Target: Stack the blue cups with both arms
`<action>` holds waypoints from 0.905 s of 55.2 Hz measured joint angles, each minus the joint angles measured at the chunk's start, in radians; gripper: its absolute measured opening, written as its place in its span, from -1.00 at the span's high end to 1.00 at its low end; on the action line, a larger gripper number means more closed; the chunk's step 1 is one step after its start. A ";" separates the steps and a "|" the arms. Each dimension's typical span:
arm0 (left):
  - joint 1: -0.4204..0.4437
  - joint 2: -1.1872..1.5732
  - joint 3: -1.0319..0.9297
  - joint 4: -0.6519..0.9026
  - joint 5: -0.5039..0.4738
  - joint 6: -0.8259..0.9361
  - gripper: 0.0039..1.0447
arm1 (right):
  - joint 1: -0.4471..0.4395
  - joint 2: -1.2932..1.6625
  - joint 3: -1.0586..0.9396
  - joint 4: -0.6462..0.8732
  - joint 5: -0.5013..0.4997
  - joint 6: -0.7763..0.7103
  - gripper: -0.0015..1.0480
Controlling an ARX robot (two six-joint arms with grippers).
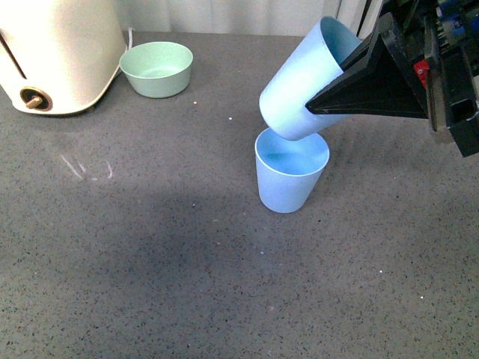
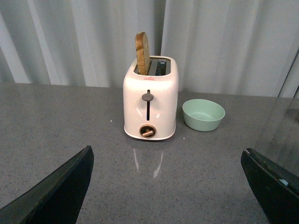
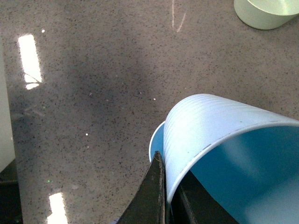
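Observation:
One blue cup (image 1: pixel 290 173) stands upright on the grey table, right of the middle. A second blue cup (image 1: pixel 303 84) hangs tilted just above it, its base over the standing cup's mouth. My right gripper (image 1: pixel 337 93) is shut on this tilted cup's rim, one finger outside and one inside. In the right wrist view the held cup (image 3: pixel 219 140) takes up the lower right, pinched at the rim by the right gripper (image 3: pixel 169 196), and a sliver of the standing cup (image 3: pixel 156 142) shows behind it. My left gripper (image 2: pixel 170 186) stands open over bare table, far from both cups.
A cream toaster (image 2: pixel 150 105) with a slice of bread (image 2: pixel 143 53) stands at the back left, also seen as the toaster (image 1: pixel 56 52) in the front view. A mint green bowl (image 1: pixel 157 69) sits beside it. Curtains hang behind the table.

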 joint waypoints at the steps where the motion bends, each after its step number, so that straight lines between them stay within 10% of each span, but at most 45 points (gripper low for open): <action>1: 0.000 0.000 0.000 0.000 0.000 0.000 -0.84 | 0.000 -0.001 0.000 -0.007 0.000 -0.005 0.97; 39: 0.000 0.000 0.000 0.000 0.000 0.000 -0.84 | 0.018 0.074 -0.003 0.000 0.058 -0.041 0.96; 50: 0.000 0.000 0.000 0.000 0.000 0.000 -0.84 | 0.018 0.076 -0.003 0.003 0.061 -0.036 0.30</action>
